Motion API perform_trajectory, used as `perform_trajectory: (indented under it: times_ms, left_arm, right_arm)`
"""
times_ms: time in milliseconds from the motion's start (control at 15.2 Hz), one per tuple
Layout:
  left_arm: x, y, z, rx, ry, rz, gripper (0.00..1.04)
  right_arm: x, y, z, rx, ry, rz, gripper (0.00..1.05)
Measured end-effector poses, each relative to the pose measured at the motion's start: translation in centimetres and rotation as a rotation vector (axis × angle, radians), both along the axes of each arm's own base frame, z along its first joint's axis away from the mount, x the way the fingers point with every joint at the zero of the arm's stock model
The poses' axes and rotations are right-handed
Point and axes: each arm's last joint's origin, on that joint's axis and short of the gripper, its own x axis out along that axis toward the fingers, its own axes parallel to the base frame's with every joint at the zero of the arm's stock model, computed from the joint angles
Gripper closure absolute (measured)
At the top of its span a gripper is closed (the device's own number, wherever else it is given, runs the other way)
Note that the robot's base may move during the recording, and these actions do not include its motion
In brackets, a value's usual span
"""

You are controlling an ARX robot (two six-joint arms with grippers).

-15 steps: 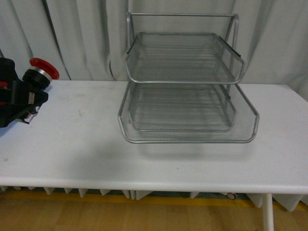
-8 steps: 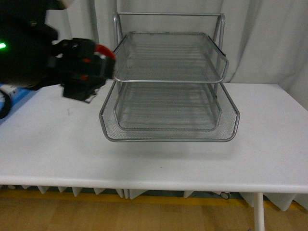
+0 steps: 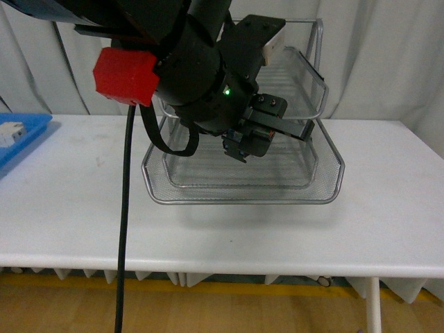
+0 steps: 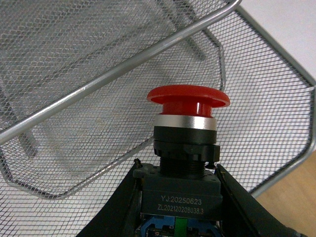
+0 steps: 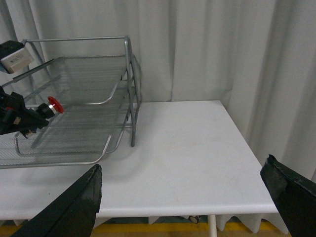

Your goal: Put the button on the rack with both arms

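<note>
The button point(image 4: 187, 101) has a red mushroom cap on a dark blocky body, and my left gripper point(image 4: 178, 190) is shut on that body. Its cap points into the silver wire-mesh rack point(image 4: 123, 69), just below one tier's front rim and over the mesh of the tier beneath. In the front view the black left arm point(image 3: 201, 69) covers much of the rack point(image 3: 243, 200), and the left gripper point(image 3: 250, 142) hides the button. From the right wrist view, the button point(image 5: 54, 105) shows at the rack's point(image 5: 84, 74) open front. My right gripper point(image 5: 187, 197) is held open and level in front of the table's near edge, far from the rack.
A flat blue tray point(image 3: 28, 135) holding a white block point(image 3: 10, 132) sits at the table's left edge. The white table point(image 5: 187, 148) runs right of the rack to a near edge. Grey curtains hang behind. A black cable point(image 3: 125, 229) drops from the left arm.
My left arm has swung from the table's left side across to the rack's front, carrying the button with it. It now fills the upper middle of the front view.
</note>
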Motion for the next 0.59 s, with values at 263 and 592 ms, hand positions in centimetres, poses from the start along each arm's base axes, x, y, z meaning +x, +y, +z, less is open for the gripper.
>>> perform_trajectory:
  times_ms: [263, 592]
  left_arm:
    - [2.6, -0.9, -1.8, 0.044, 0.065, 0.007, 0.69]
    - [6.2, -1.0, -3.9, 0.094, 0.128, 0.062, 0.69]
  right_arm:
    - [0.0, 0.0, 0.0, 0.000, 0.000, 0.000, 0.06]
    - [0.0, 0.0, 0.0, 0.000, 0.000, 0.000, 0.06]
